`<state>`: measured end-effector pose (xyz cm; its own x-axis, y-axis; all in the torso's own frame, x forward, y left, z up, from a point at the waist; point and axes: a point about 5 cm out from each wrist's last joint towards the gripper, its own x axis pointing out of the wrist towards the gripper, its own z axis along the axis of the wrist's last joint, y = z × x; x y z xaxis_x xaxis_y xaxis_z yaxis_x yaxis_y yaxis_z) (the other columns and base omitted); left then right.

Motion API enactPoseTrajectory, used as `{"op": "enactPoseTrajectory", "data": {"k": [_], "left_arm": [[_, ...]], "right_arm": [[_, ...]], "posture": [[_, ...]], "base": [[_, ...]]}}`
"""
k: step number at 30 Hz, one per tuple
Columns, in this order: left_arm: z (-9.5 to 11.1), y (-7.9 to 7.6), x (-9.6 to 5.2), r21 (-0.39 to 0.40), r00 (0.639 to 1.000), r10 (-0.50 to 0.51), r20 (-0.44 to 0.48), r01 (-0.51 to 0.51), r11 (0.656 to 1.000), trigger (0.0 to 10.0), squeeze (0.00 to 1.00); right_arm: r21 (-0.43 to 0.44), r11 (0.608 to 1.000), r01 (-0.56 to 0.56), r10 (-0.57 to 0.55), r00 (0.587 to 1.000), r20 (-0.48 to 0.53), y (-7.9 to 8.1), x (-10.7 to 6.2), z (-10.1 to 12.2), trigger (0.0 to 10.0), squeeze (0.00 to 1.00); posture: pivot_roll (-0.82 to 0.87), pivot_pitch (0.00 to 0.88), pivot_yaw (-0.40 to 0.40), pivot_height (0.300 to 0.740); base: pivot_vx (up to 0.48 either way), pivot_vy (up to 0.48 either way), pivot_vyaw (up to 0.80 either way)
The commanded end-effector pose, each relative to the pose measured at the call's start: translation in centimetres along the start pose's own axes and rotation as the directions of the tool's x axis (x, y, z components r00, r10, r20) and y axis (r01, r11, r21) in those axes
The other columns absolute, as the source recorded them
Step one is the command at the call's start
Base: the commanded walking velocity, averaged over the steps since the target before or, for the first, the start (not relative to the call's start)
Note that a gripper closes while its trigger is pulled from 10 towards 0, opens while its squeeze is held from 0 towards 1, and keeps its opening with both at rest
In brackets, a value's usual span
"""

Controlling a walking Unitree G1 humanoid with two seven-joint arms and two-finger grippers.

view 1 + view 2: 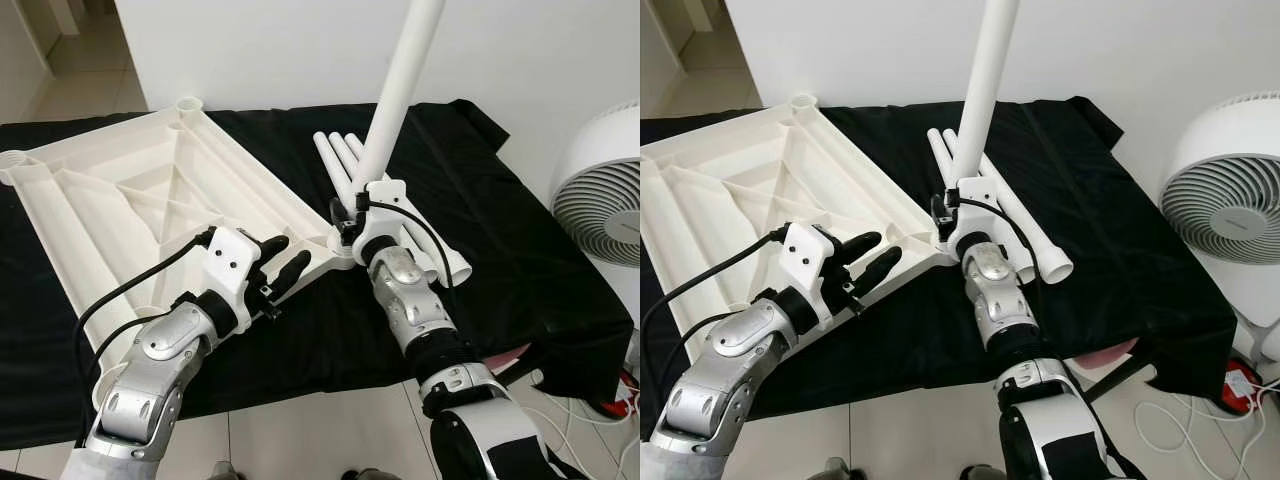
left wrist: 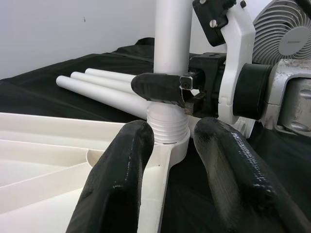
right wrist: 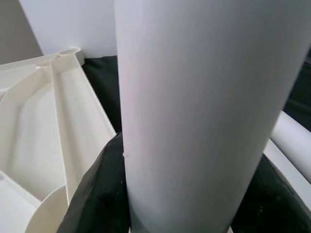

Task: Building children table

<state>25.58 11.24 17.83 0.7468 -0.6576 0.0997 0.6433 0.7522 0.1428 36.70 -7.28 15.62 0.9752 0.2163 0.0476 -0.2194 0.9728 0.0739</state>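
A white plastic tabletop [image 1: 150, 200] lies upside down on a black cloth [image 1: 500, 230]. At its near right corner a white table leg [image 1: 400, 90] stands upright, its threaded end [image 2: 167, 126] sitting in the corner socket [image 2: 179, 148]. My right gripper [image 1: 350, 215] is shut on this leg just above the socket, with black fingers [image 3: 97, 194] on both sides. My left gripper [image 1: 280, 265] is open and hovers over the tabletop's edge, its fingers [image 2: 121, 170] pointing at the socket from either side. Three spare legs [image 1: 335, 155] lie on the cloth behind.
A white fan [image 1: 600, 200] stands on the floor at the right, close to the cloth's edge. Cables and a power strip [image 1: 625, 400] lie below it. A white wall runs behind. Bare tile floor shows in front.
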Motion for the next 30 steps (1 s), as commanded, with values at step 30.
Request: {"op": "enactPoseTrajectory", "data": {"k": [30], "left_arm": [[-0.2, -0.4, 0.1, 0.007, 1.0, 0.015, 0.01, -0.015, 1.0, 10.0, 0.0]], "right_arm": [[-0.164, 0.981, 0.105, -0.124, 0.986, -0.114, -0.5, -1.6, -4.6, 10.0, 0.0]], "posture": [[0.0, 0.051, -0.035, 0.74]], "base": [[0.0, 0.0, 0.0]]}}
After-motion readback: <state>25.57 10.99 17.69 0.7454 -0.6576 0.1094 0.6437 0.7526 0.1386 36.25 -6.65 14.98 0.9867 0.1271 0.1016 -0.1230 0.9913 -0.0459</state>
